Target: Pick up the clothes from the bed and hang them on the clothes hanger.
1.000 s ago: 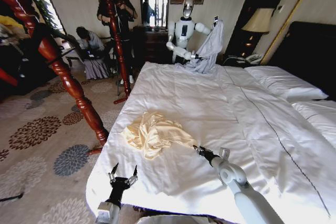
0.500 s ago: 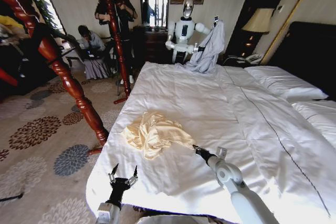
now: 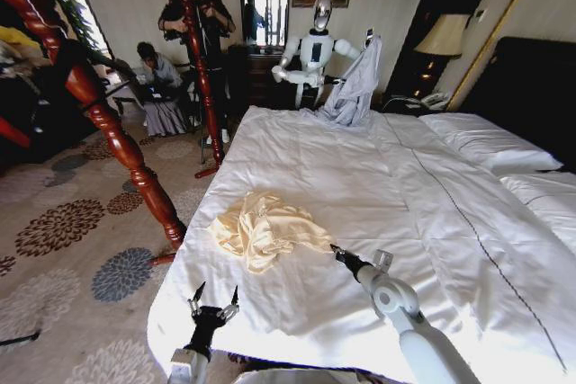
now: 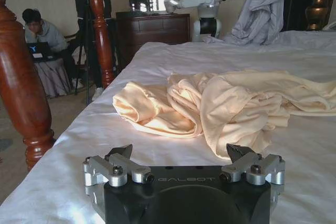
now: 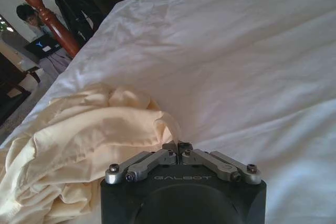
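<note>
The thin, silky, crumpled cream-yellow garment (image 3: 263,227) lies heaped near the foot of the wide white-duveted bed (image 3: 378,177), looking light, limp and slippery, best pinched at a bunched fold, as the right gripper (image 3: 336,252) does with jaws together on its edge, while the left gripper (image 3: 212,299) waits, jaws apart, its neck label buried somewhere in the folds.

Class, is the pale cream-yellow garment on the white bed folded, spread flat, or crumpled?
Crumpled: the pale cream-yellow garment lies bunched in wrinkled heaps on the white bed.
</note>
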